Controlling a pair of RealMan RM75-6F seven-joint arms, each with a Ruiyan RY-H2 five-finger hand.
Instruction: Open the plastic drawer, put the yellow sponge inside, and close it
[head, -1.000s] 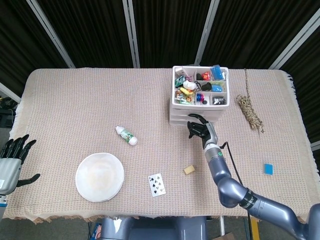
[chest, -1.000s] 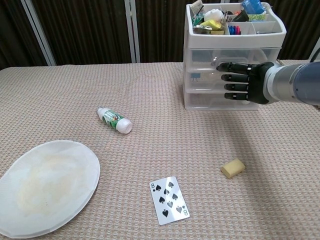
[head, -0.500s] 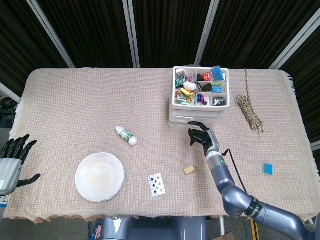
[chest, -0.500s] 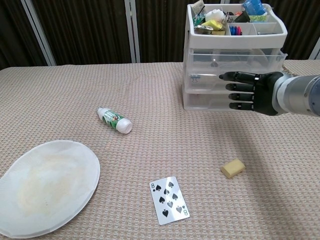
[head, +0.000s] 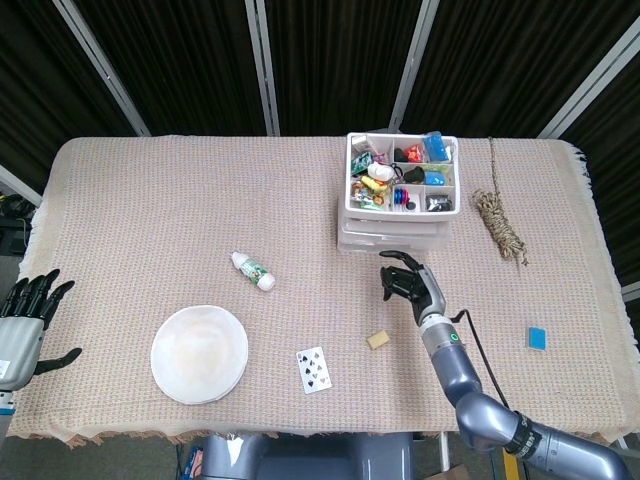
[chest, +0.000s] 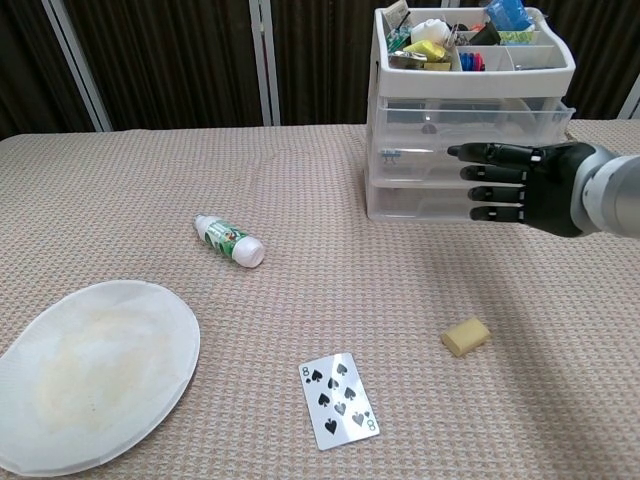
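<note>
Because the yellow sponge (chest: 466, 336) looks soft and light, we would pinch its sides gently; right hand (chest: 520, 186) holds nothing, fingers apart.

Drawer unit and sponge

The clear plastic drawer (chest: 468, 155) unit stands upright (top drawer slightly out); the yellow sponge (chest: 466, 336) lies flat, near its front.

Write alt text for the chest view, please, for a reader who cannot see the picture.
The right hand hovers open in front of a plastic drawer unit, fingers pointing left, holding nothing. The top drawer sticks out slightly. On the cloth-covered table lie a yellow sponge, a playing card, a small bottle and a white plate.
</note>
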